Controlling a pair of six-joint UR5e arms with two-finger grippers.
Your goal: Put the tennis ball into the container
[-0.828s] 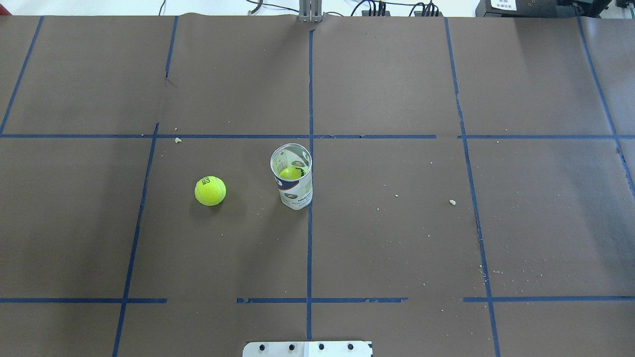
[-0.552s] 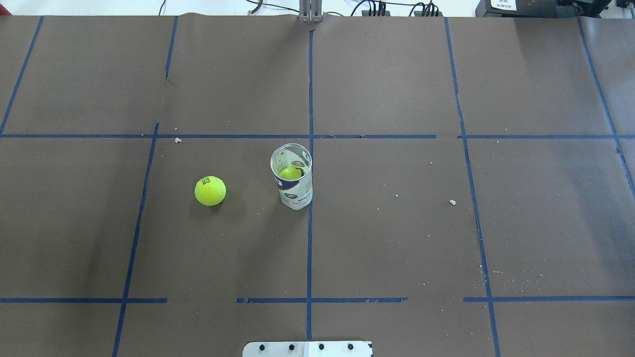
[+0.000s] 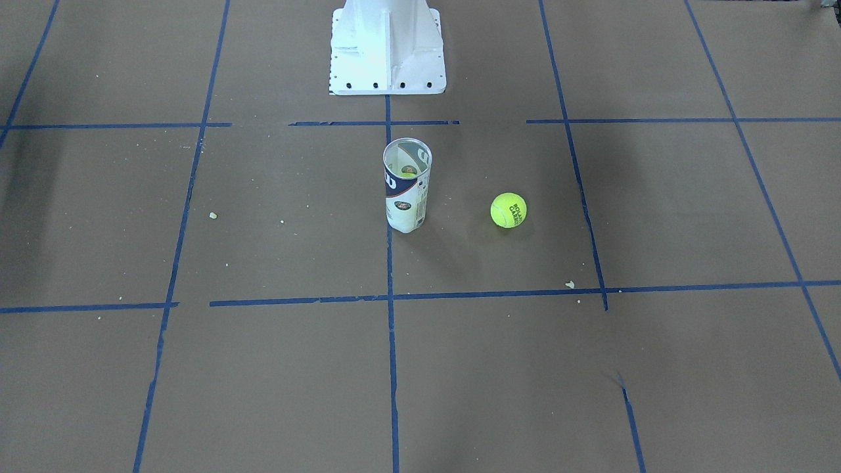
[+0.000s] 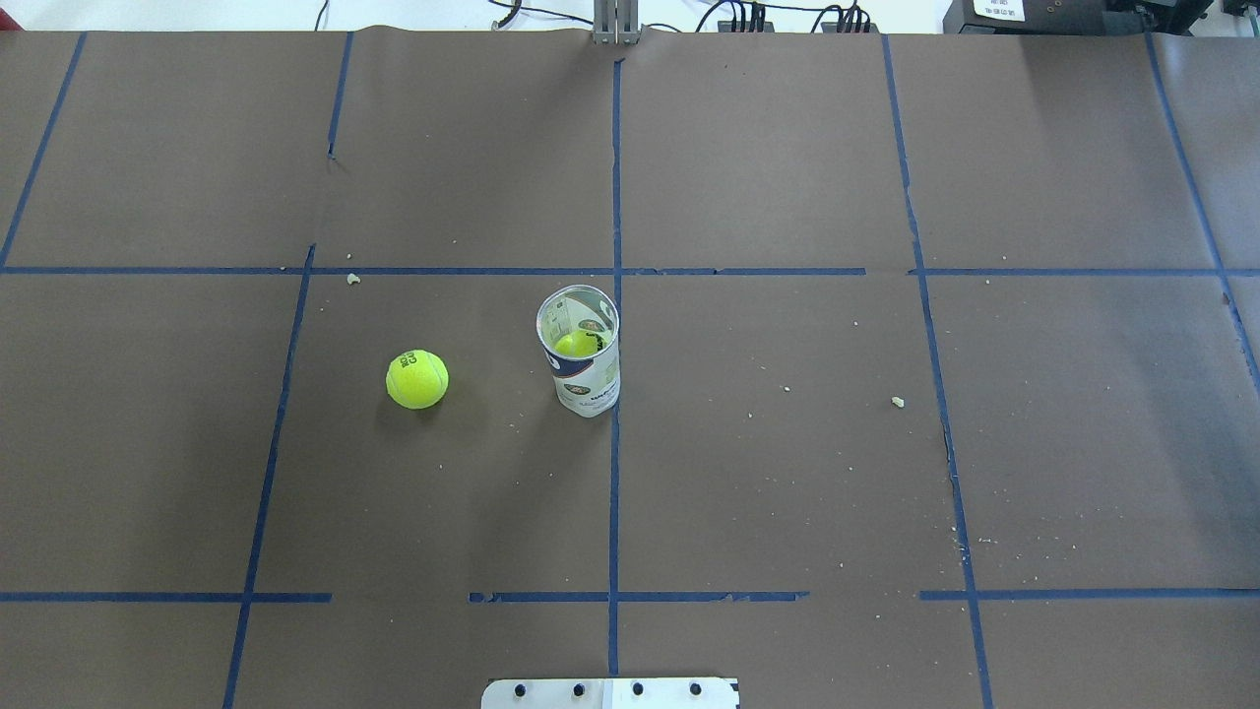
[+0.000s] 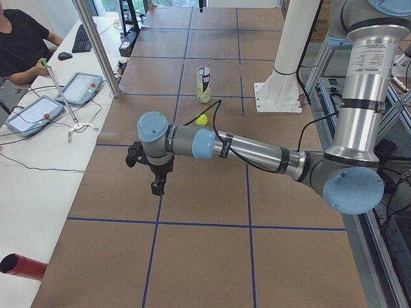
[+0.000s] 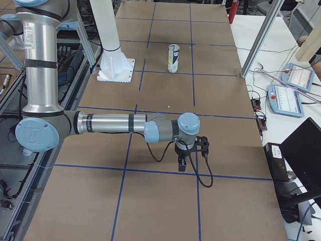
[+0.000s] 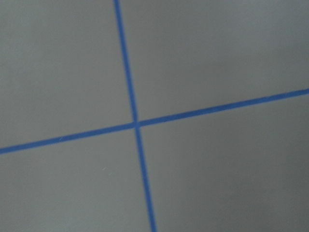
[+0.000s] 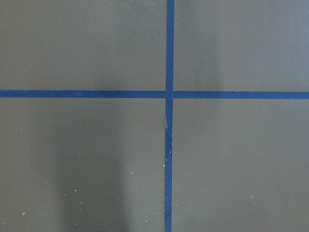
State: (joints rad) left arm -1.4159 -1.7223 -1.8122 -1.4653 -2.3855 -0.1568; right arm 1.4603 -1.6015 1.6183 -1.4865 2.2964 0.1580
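Brown paper covers the bench (image 4: 787, 148), crossed by blue tape lines (image 4: 614, 492); a white robot base (image 3: 387, 46) stands at the middle of the robot's edge. Two arms reach over opposite ends of the bench, the left arm (image 5: 257, 151) and the right arm (image 6: 110, 123). The left fingers (image 5: 157, 186) and right fingers (image 6: 181, 164) point down, and both pairs are spread wide. One container (image 4: 581, 364) stands upright near the bench's centre, a second ball (image 4: 576, 345) half hidden inside. One tennis ball (image 4: 417, 379) lies on the paper on the robot's left of it, near but apart. Pale crumbs (image 4: 897, 401) dot the paper.
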